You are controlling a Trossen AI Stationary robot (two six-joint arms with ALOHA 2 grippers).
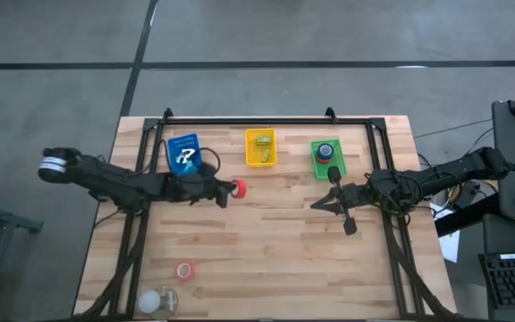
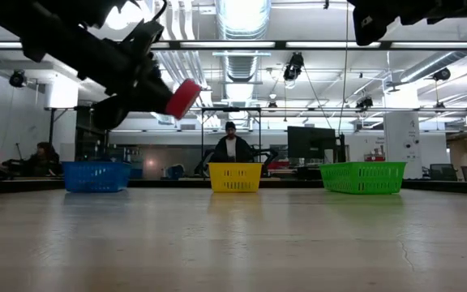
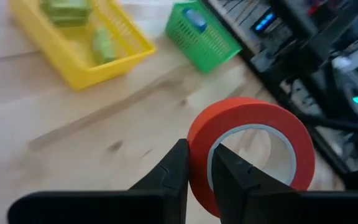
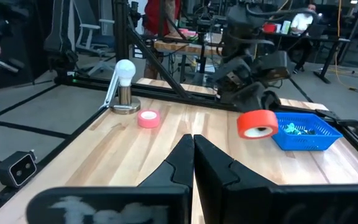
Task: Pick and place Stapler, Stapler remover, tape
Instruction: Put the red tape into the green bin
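Observation:
A red tape roll (image 3: 260, 115) hangs above the table's middle, with my left gripper (image 1: 229, 190) shut on it; the low view shows it high over the wood (image 2: 185, 97). My right gripper (image 4: 193, 146) is shut on nothing and waits over the table's right part (image 1: 318, 205). A pink tape roll (image 1: 185, 270) lies flat near the front left. Green objects lie in the yellow basket (image 1: 260, 148). The blue basket (image 1: 184, 154) and the green basket (image 1: 326, 158) also hold small items. Which of these is a stapler or a stapler remover I cannot tell. My left gripper pinches the red roll's wall (image 3: 199, 163), one finger (image 3: 229, 174) inside the hole and one (image 3: 178, 171) outside. The fingers come from the table's left, slanting a little downward. The roll stands on edge, lifted clear of the table.
The three baskets stand in a row along the far side. A light bulb on a stand (image 1: 155, 301) sits at the front left corner beside the pink roll. A black frame (image 1: 266, 121) runs along the table's edges. Bare wood lies between the two grippers and toward the front.

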